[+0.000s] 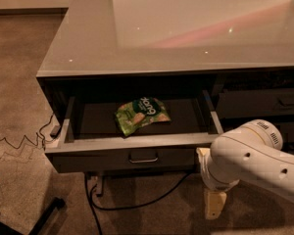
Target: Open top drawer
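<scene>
The top drawer (98, 159) stands pulled out from under the grey countertop (88, 48). Its dark front panel has a small metal pull (143, 157) at its centre. A green snack bag (141, 115) lies in its shallow tray. My gripper (214, 204) hangs below and to the right of the drawer's right front corner, high above the carpet and apart from the pull. The white arm (255, 158) reaches in from the right edge and covers the cabinet's lower right.
A second dark drawer (255, 104) with a like pull (289, 102) sits shut to the right. Black cables (137, 202) run over the carpet under the open drawer. A thin wire (19, 143) trails at the left. A black stand leg (41, 217) lies at bottom left.
</scene>
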Controlling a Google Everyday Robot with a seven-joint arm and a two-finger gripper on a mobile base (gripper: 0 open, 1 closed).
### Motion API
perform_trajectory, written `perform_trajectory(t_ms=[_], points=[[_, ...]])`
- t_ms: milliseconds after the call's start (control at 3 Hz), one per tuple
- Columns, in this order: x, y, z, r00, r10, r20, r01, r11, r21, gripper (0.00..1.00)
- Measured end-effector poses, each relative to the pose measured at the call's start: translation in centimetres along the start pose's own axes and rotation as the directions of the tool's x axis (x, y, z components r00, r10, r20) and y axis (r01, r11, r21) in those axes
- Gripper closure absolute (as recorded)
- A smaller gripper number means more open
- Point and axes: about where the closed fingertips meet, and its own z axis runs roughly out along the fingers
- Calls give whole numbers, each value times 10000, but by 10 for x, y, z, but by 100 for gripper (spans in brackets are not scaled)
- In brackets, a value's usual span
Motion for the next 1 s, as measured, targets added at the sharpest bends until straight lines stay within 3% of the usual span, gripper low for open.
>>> perform_trajectory(t_ms=[333,667,1000], points=[[-7,-1,-8,9991,-354,249,347,9991,245,0],[-28,-12,-29,9896,-1103,924,1019,9906,916,0],[-50,-28,-33,9683,-2159,1260,2014,9724,1179,0]])
